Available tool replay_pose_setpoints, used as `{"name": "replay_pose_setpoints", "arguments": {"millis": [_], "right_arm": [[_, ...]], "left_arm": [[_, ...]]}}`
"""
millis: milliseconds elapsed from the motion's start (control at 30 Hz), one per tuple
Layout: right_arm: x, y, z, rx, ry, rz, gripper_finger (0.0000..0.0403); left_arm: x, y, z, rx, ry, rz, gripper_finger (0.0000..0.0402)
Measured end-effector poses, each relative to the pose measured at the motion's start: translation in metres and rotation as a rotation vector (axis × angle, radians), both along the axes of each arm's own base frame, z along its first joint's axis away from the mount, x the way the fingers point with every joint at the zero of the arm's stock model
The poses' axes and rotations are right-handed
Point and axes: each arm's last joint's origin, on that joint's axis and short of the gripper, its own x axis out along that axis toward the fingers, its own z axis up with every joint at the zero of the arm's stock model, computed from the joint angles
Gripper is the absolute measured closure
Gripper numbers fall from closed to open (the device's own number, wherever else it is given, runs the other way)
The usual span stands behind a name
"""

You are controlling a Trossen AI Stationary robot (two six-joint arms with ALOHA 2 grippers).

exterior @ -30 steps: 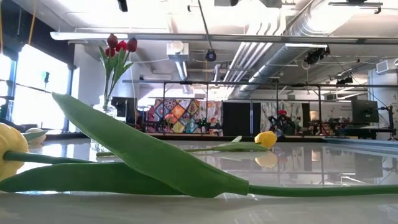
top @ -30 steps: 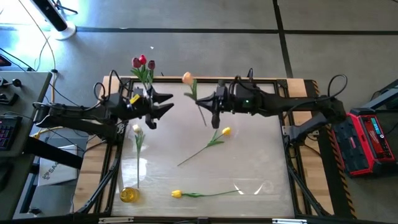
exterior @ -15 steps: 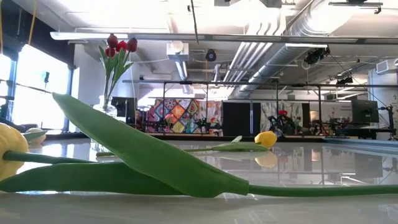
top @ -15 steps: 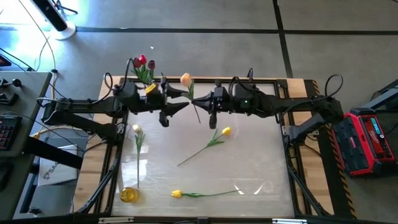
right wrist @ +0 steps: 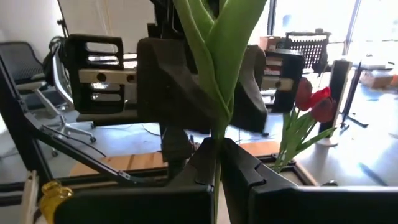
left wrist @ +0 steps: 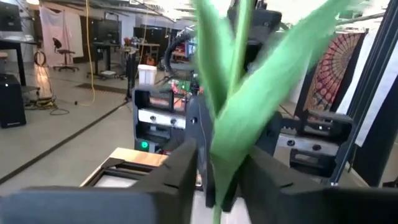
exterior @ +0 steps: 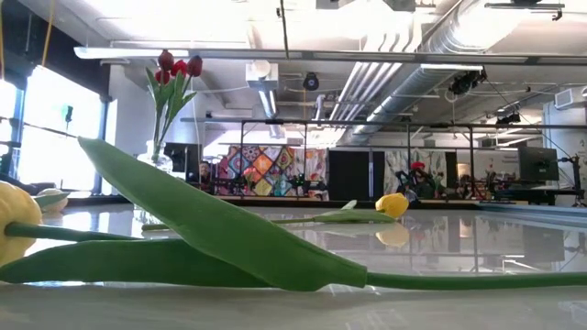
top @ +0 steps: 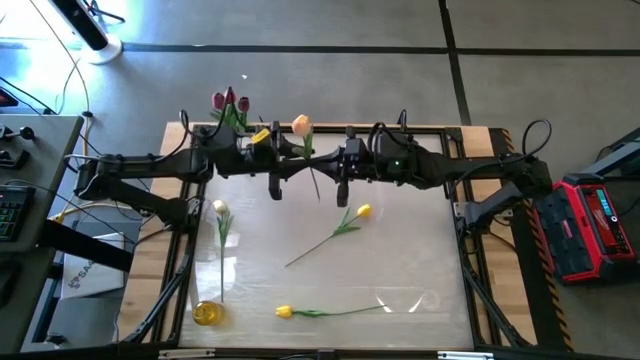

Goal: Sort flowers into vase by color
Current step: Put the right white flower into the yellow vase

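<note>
Glossy and pale, the desk [top: 400, 260] carried the loose flowers, and we read it from the near edge outward. Closest lay a yellow tulip [top: 330, 311] flat along the front. Farther in, a second yellow tulip [top: 345, 222] lay slanted near the middle, and a cream tulip [top: 221, 225] lay along the left side. Beyond them both arms met over the back of the desk, passing a peach tulip [top: 300, 126] in mid-air. The right tool [top: 322, 168] was pinched tight on its stem, below the leaves, and held it upright. The left tool [top: 296, 160] had its fingers on either side of the same stem and leaf. We could not tell whether they had clamped it or only flanked it. Farthest off, at the back left corner, stood the vase [exterior: 154, 165], with the red tulips [top: 229, 100] already in it. We judged the step to be a handover from right to left. The next move would call for a firm left grip before the right tool let go, then a carry to wherever that colour belongs. Compared with a second earlier, the left arm had swung in from the left side to the stem, and its fingers had narrowed. The right arm, the peach tulip and the flowers lying on the desk had scarcely shifted.
</note>
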Motion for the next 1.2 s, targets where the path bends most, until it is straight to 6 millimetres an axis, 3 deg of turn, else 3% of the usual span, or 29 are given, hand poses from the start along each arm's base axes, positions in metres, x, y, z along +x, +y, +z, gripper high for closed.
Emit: {"name": "replay_pose_setpoints", "arguments": {"millis": [167, 367, 700, 933, 1067, 1200], "right_arm": [[0.000, 0.000, -0.001, 0.057, 0.005, 0.000, 0.0388], [-0.014, -0.001, 0.009, 0.057, 0.009, -0.008, 0.0323], [-0.097, -0.008, 0.040, 0.132, 0.137, -0.086, 0.0226], [-0.163, -0.003, 0.064, 0.164, 0.092, -0.107, 0.0204], [-0.181, -0.002, 0.072, 0.149, 0.039, -0.119, 0.0203], [-0.182, -0.002, 0.072, 0.148, 0.038, -0.118, 0.0203]], "left_arm": [[-0.003, 0.000, 0.003, 0.016, 0.008, 0.000, 0.0388], [-0.008, 0.000, 0.001, 0.006, 0.060, 0.038, 0.0394], [-0.041, -0.001, 0.011, 0.014, 0.110, 0.117, 0.0398], [-0.077, -0.004, 0.018, -0.026, 0.150, 0.236, 0.0398], [-0.091, -0.008, 0.021, -0.023, 0.154, 0.273, 0.0399], [-0.099, -0.011, 0.024, -0.022, 0.141, 0.299, 0.0399]]}}
